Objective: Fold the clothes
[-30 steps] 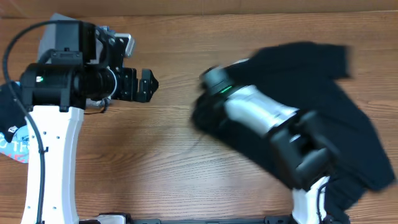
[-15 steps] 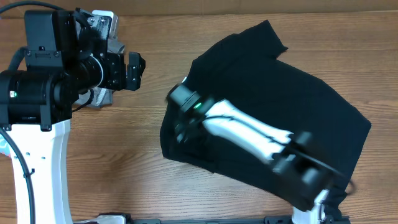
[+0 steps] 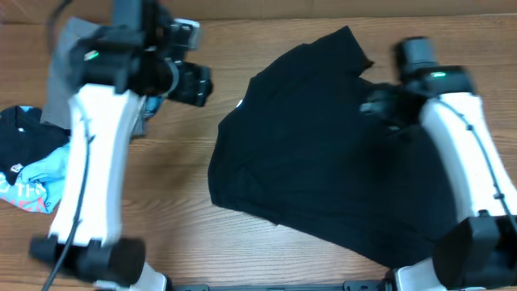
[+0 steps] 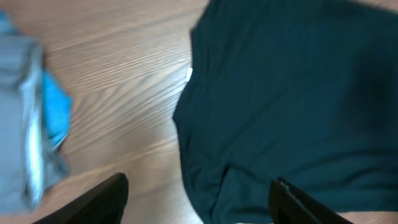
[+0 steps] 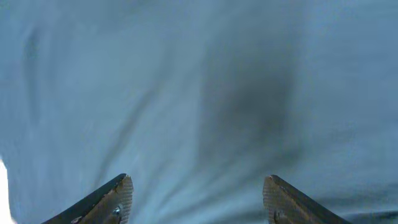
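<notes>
The clothes, one black T-shirt [image 3: 323, 153], lie spread across the middle and right of the table, with a small white tag [image 3: 241, 103] at the left edge. My left gripper [image 3: 202, 85] hovers open just left of the shirt's upper left edge. In the left wrist view the shirt [image 4: 292, 93] and its tag [image 4: 189, 74] lie ahead, and the left gripper [image 4: 199, 211] holds nothing. My right gripper [image 3: 378, 109] is over the shirt's upper right part. In the right wrist view, cloth [image 5: 205, 93] fills the frame, and the right gripper [image 5: 199, 199] is open and holding nothing.
Folded grey trousers [image 3: 65, 77] lie at the back left, under the left arm. A black and light-blue printed garment [image 3: 24, 174] sits at the left edge. Bare wood shows between these and the shirt. The grey trousers [image 4: 18, 130] also show in the left wrist view.
The right gripper let go of the shirt and swung from its left edge to its upper right. The shirt now lies spread out. The left arm moved right toward the shirt.
</notes>
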### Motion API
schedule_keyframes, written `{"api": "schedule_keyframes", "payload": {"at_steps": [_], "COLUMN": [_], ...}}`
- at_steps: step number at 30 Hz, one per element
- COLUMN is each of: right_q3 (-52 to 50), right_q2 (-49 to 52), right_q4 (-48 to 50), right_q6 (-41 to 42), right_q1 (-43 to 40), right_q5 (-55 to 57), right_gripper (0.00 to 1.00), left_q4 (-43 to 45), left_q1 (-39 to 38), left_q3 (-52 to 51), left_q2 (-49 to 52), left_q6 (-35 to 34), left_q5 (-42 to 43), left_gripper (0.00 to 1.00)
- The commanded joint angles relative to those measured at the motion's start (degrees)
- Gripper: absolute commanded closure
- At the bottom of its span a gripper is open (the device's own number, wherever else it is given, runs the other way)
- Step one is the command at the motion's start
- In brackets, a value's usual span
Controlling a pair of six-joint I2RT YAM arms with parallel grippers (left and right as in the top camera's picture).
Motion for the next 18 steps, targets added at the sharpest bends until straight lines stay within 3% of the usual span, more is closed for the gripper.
{"api": "schedule_keyframes", "payload": {"at_steps": [1,8,18], "right_q3": [-1.62,-1.86,-1.90], "right_q2": [0.61,0.76,0.76], "right_q4": [0.66,1.88,-1.01], "right_q6": [-5.16,-25.57,-26.91], "right_q1": [-6.93,-13.25,-13.22], "right_q5": [-8.83,-19.15,-19.06], "right_gripper": [0.30,0.24,0.23], "left_q4": [2.91,17.20,36.39], "left_q1": [-2.67,-6.47,-8.37], "left_q3": [0.74,0.74,0.74], "left_q2": [6.64,20.44,34.67], "left_q6": [3.34,4.20,4.79], "left_q5": [-0.28,-1.36,-2.03], "left_gripper": [0.27,0.17,0.21]}}
